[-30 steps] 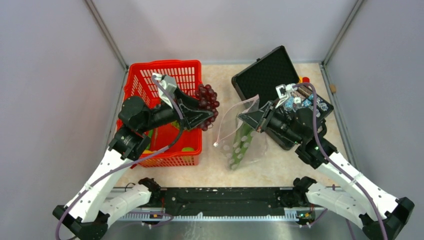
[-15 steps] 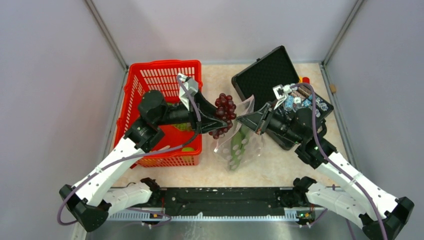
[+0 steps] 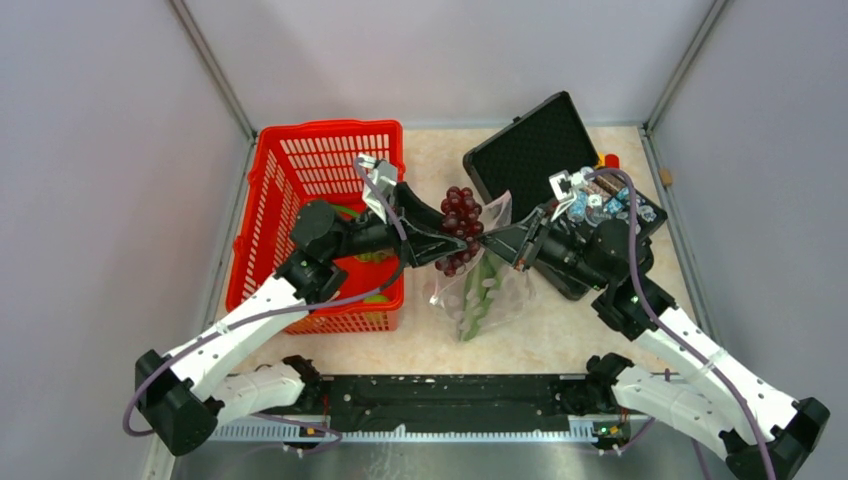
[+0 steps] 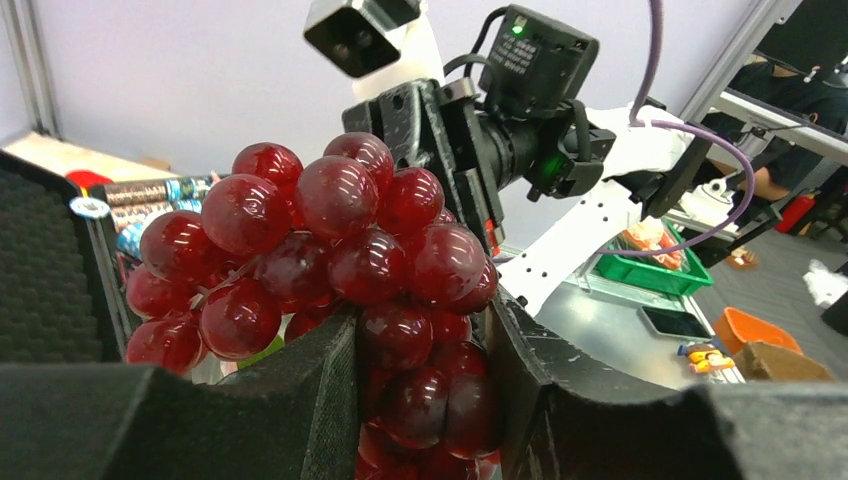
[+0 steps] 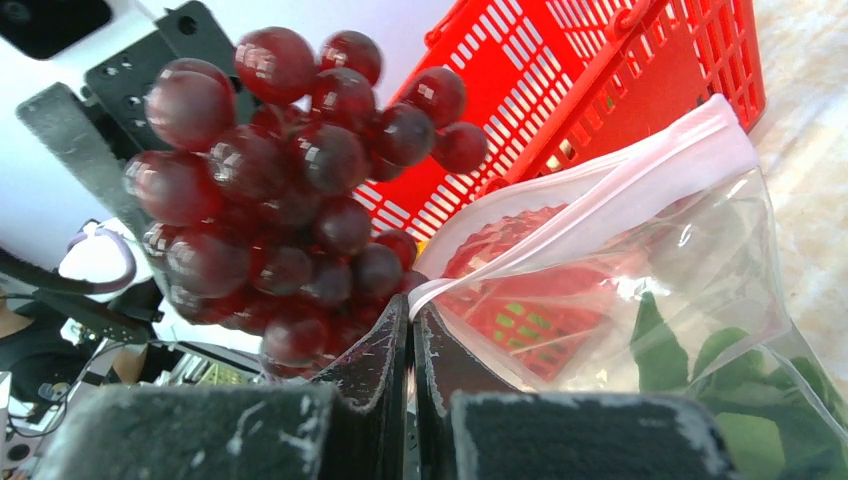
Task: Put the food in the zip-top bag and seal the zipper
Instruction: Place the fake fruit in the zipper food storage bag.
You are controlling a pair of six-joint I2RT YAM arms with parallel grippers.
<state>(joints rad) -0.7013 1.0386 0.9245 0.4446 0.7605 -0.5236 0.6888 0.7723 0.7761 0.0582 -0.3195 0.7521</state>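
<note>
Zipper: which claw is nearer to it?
Right. The right claw pinches the zipper itself; the left claw holds the grapes close by the mouth of the bag.

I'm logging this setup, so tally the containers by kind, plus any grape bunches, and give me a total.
basket: 1
case: 1
bag: 1
grape bunch: 1
Total: 4
</note>
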